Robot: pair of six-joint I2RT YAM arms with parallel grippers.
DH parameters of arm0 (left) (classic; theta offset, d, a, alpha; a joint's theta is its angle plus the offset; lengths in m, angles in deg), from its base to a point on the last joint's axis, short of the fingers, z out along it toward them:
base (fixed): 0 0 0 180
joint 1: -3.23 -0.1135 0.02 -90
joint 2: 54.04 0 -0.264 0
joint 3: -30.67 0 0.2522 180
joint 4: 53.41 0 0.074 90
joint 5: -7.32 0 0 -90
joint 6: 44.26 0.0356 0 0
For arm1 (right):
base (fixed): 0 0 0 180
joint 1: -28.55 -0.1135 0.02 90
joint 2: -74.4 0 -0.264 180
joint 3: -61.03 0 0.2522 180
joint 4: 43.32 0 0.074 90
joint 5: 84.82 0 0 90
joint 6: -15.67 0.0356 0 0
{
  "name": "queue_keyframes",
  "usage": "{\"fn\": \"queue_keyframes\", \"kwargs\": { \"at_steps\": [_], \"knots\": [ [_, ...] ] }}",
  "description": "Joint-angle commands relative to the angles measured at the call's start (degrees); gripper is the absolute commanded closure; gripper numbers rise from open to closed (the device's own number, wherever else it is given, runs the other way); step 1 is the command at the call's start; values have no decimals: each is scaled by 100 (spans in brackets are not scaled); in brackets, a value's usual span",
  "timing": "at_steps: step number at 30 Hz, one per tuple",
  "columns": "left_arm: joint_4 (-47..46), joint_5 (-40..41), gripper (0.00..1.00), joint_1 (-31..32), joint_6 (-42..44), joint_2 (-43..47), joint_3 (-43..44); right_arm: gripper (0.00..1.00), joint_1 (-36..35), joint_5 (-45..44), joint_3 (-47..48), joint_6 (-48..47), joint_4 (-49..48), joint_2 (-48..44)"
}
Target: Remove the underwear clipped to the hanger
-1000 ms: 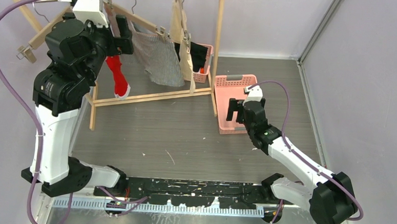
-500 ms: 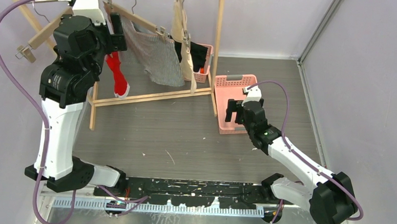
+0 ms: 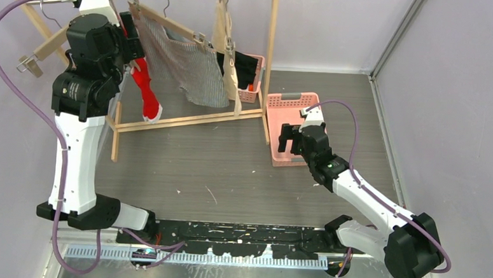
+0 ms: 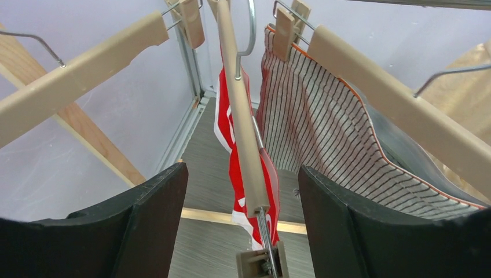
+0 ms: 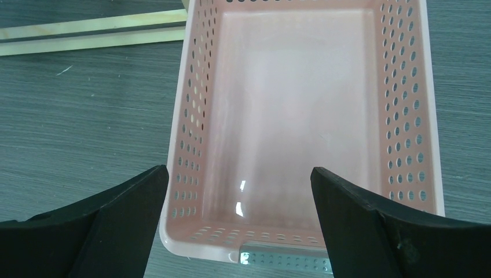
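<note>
Underwear hung in three pieces along the wooden rack at the far side of the table. The red underwear was at the left, the striped underwear in the middle, and the beige underwear at the right by the upright post.

My left gripper was raised high among the hangers. Its jaws stood spread and released, one finger on either side of the wooden hanger that carried the red underwear. Both fingers were clear of the bar and of the cloth, with a gap on each side, so I gripped nothing there.

The red underwear draped down beside that bar, and a clip sat at the bar's near end. Whether that clip bit the cloth I could not tell. Just to the right, another clip on a second hanger pinched the striped underwear at its top corner. To the left hung a third hanger.

My right gripper was well apart from all this, low over the pink basket on the table near the rack's right foot. Its jaws were spread wide too, holding nothing and pointing down into the basket. A smaller pink basket with black clothes stood behind the rack.
</note>
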Motion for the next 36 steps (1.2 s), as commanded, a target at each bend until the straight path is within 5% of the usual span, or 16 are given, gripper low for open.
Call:
{"fn": "queue_keyframes", "kwargs": {
  "at_steps": [1, 8, 21, 36],
  "knots": [
    [-264, -227, 28, -208, -232, -46, -46, 0, -58, 104, 60, 78, -172, 12],
    [-677, -456, 38, -318, -346, 67, -472, 0, -62, 136, 39, 111, -158, 44],
    [-1046, -454, 38, -470, -365, 259, -655, 0, -142, 229, 6, 147, -228, 246],
    [-1229, -540, 50, -570, -455, 277, -826, 0, -167, 252, -50, 191, -259, 382]
  ]
}}
